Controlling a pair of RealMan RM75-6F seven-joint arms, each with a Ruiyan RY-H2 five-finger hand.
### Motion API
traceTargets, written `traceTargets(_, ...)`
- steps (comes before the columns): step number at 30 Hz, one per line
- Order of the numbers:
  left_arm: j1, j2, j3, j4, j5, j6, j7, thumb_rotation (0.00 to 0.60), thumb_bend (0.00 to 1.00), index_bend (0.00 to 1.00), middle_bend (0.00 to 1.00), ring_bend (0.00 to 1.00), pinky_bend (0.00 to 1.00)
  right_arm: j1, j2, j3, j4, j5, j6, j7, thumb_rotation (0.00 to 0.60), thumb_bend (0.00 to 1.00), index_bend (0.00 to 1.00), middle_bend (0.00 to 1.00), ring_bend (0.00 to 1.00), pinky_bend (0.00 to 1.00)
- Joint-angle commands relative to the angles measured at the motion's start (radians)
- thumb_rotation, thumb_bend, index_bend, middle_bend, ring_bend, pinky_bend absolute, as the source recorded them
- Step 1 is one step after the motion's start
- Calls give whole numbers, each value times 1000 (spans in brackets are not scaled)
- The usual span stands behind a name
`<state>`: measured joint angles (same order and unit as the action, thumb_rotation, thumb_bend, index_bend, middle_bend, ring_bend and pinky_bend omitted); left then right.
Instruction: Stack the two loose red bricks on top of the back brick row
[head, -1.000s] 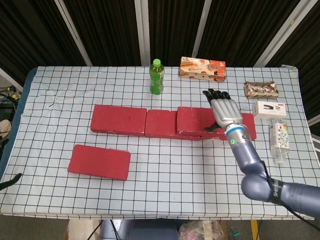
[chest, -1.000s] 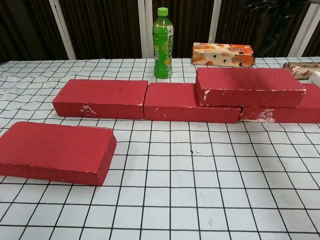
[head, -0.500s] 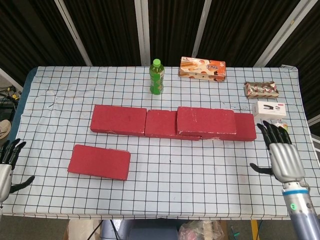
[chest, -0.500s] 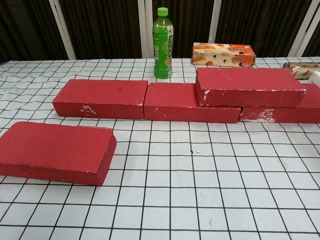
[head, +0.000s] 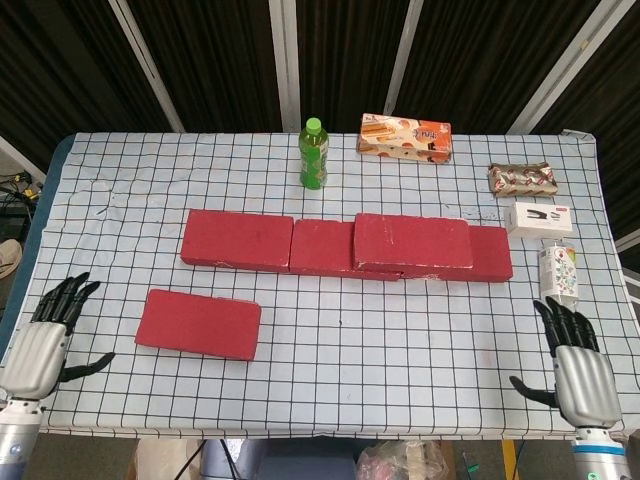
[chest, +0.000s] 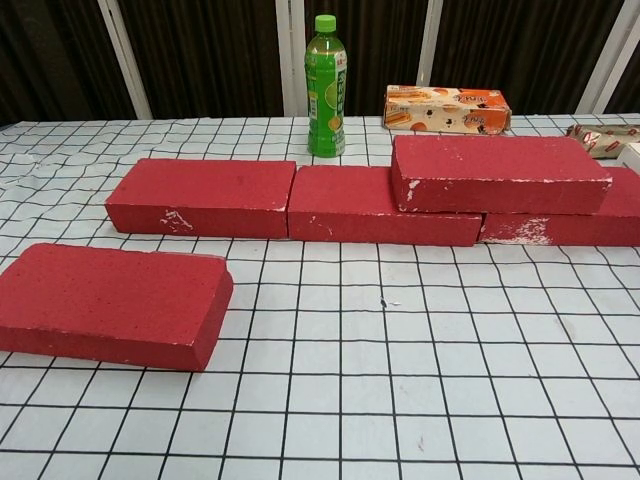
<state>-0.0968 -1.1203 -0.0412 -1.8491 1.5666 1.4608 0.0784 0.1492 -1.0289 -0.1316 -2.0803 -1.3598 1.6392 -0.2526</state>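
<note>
A back row of red bricks (head: 238, 240) (chest: 200, 195) runs across the middle of the checked table. One red brick (head: 412, 241) (chest: 497, 173) lies stacked on the right part of that row. A second loose red brick (head: 198, 324) (chest: 108, 304) lies flat on the cloth in front of the row's left end. My left hand (head: 40, 349) hovers open at the table's front left edge, left of the loose brick and apart from it. At the front right corner my right hand (head: 582, 375) is open and holds nothing. Neither hand shows in the chest view.
A green bottle (head: 313, 153) (chest: 325, 86) and an orange snack box (head: 404, 137) (chest: 445, 109) stand behind the row. At the right edge lie a wrapped snack (head: 522, 179), a white box (head: 539, 218) and a small clear bottle (head: 558, 277).
My right hand has drawn back from the stacked brick to the front right corner. My left hand has moved level into view at the front left edge. The bricks have not moved.
</note>
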Motion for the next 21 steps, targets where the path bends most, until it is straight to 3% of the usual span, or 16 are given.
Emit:
traceTargets(1,-70,67,-9,-113,-61,-119,141,600,0,93,0,0,86,-22,-28,27,30,-11,34,-2,600,153,4,0,0,0)
traceTargets(5,-121,109,7,-220,-152,-243,283,600,0,85,0,0,73,-39,-40,49,75,-50,55,27,600,154,4,0,0,0)
traceTargets(10,-172,118,-19,-315,-275,-261,522,600,0,53,0,0,47,-52,-36,60,90,-50,38,37,600,154,5,0,0,0)
traceTargets(16,-272,131,-41,-410,-509,-291,773,600,0,35,0,0,36,-60,-27,73,81,-44,7,46,600,153,3,0,0,0)
traceTargets(21,-358,69,-64,-395,-708,-322,822,600,0,21,0,0,30,-68,-22,83,70,-30,-15,41,600,153,1,0,0,0)
